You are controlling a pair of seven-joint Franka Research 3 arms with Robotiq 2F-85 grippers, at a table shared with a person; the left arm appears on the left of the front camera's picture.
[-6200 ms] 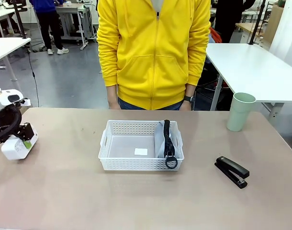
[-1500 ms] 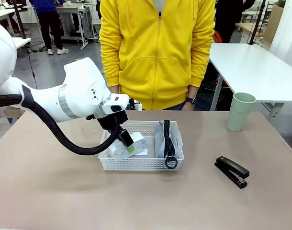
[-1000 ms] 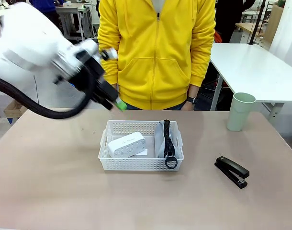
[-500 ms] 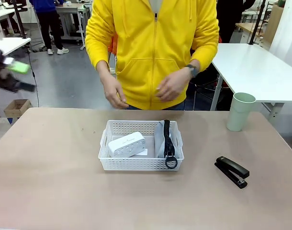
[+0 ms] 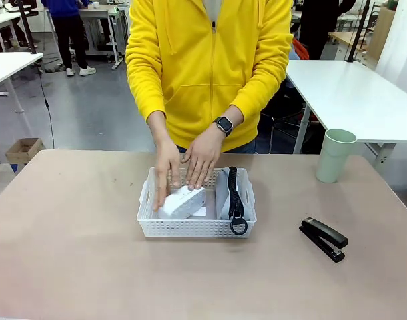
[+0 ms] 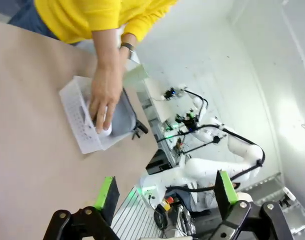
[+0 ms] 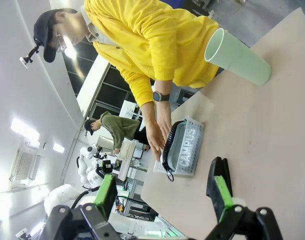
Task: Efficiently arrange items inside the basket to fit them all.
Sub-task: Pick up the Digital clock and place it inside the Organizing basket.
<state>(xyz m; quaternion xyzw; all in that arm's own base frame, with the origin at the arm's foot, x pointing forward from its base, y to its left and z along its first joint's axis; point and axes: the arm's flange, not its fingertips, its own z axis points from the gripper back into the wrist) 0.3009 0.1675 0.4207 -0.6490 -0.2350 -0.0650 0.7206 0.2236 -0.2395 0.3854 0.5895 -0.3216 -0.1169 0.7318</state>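
now the person's hands are down in the white basket (image 5: 197, 229) at the middle of the table (image 5: 70, 253) – half a second ago they were raised in front of the yellow jacket. one hand (image 5: 166, 170) lies flat on the small white box (image 5: 185, 203) in the basket's left half, and the other hand (image 5: 202, 157) rests just beside it, over the back wall. the grey pouch (image 5: 223, 193) stands on edge against the basket's right wall, zipper up, as before. the black stapler (image 5: 323, 238) lies on the table to the right of the basket, and the pale green cup (image 5: 335, 155) stands upright at the far right – neither has moved. the left gripper (image 6: 165, 192) is spread wide with nothing between its green pads, high above the table. the right gripper (image 7: 162, 192) is likewise wide apart and empty, looking towards the cup and basket.
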